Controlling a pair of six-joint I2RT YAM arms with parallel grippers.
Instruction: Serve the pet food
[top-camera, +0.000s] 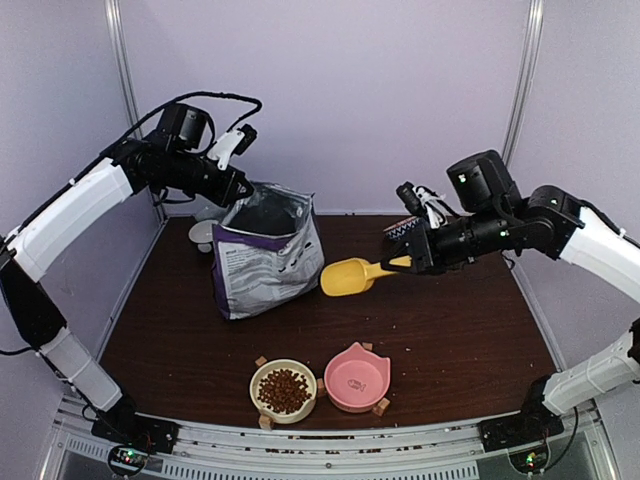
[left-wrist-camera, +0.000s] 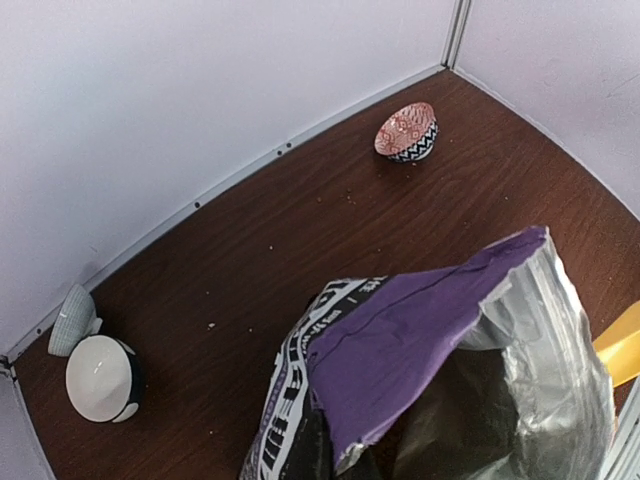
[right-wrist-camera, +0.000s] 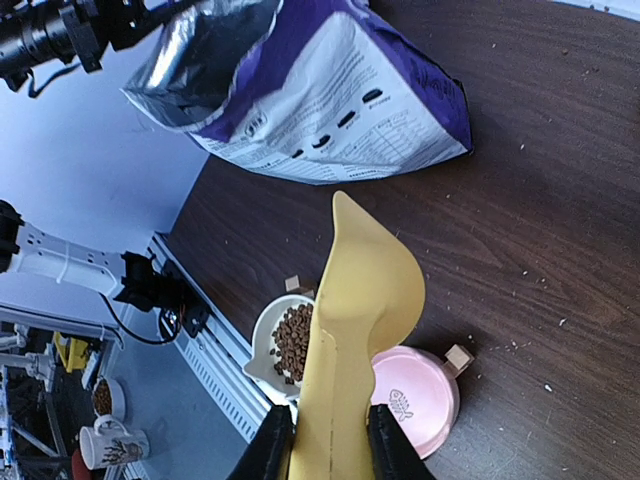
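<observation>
At the far left the left gripper (top-camera: 240, 190) is closed on the top rim of the purple pet-food bag (top-camera: 265, 265). The bag stands upright on the dark wooden table (top-camera: 450, 330) with its silver-lined mouth open. The left wrist view looks down past the bag's torn purple flap (left-wrist-camera: 400, 340), and its own fingers show at the bottom edge. Behind the bag, in the far left corner, a white cup (left-wrist-camera: 100, 378) lies beside a ribbed grey cup (left-wrist-camera: 72, 320).

Near the front edge, a cream bowl (top-camera: 284, 390) holds the kibble (top-camera: 284, 392), a heap of small brown pellets that also shows in the right wrist view (right-wrist-camera: 293, 340). Just to its right stands a pink bowl (top-camera: 356, 380) with cat ears.

Further right and farther back, the yellow scoop (top-camera: 350, 277) hangs above the table, its cup just beside the bag's right side. The right gripper (top-camera: 408, 262) clamps its handle, with one finger (right-wrist-camera: 275, 445) on either side. The scoop is empty. A red-and-black patterned bowl (left-wrist-camera: 407, 132) sits by the back wall.
</observation>
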